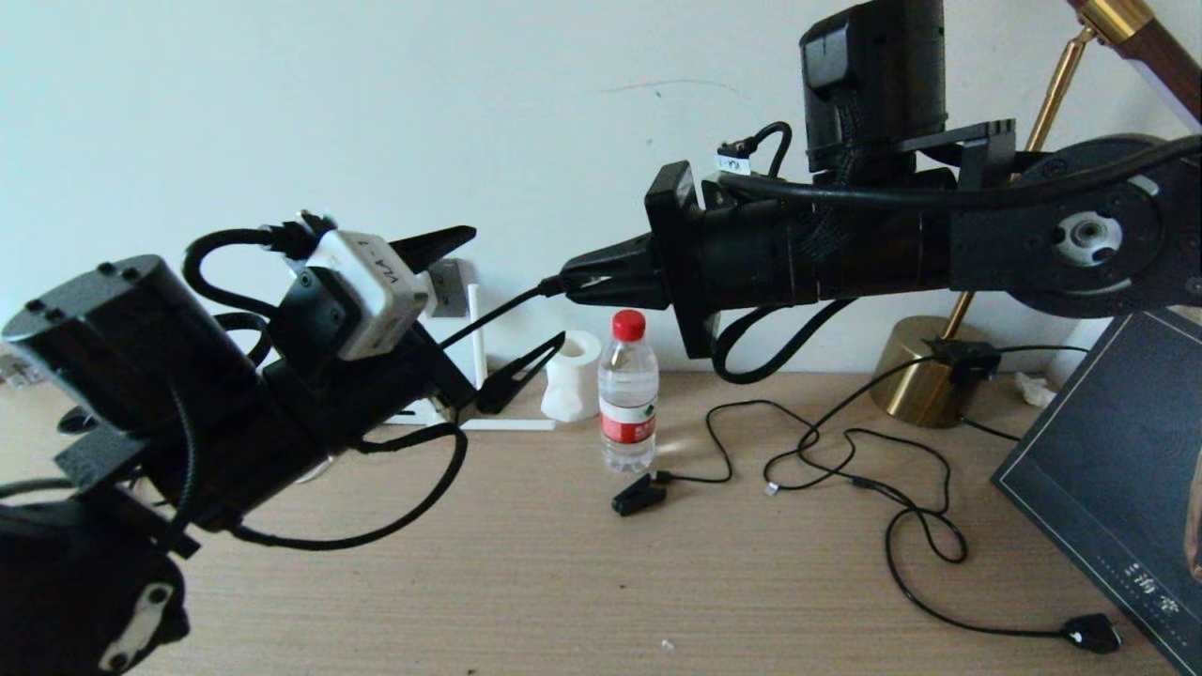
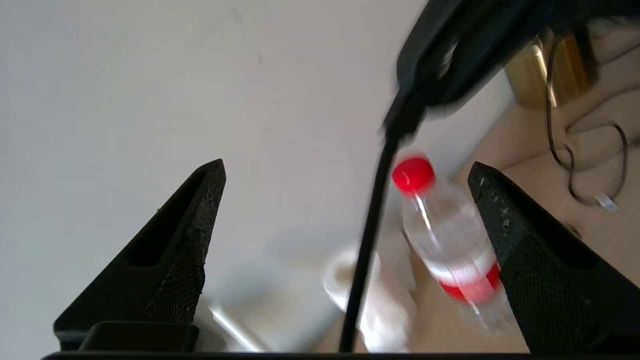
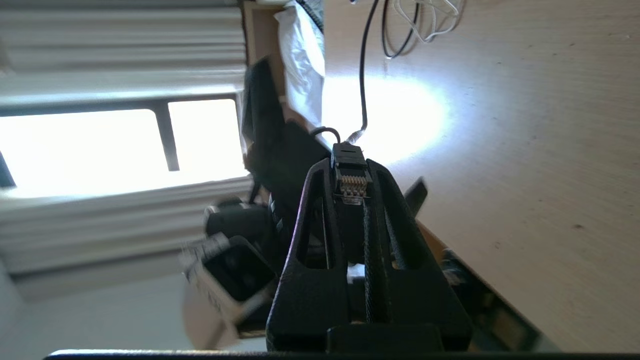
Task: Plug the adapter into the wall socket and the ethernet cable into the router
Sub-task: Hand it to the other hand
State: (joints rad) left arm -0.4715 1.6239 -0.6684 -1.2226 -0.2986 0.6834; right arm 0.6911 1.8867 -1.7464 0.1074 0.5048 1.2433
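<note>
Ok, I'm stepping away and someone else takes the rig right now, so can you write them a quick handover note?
Left gripper: open, holding nothing, raised in front of the wall socket.
Right gripper: shut on the plug of the ethernet cable, in the air above the water bottle. The cable passes between the left fingers.
Router: by the wall, mostly hidden behind the left arm.
Adapter: not visible, so whether it is plugged in cannot be confirmed.
Left to do: the ethernet plug is not yet in the router; check the adapter.
</note>
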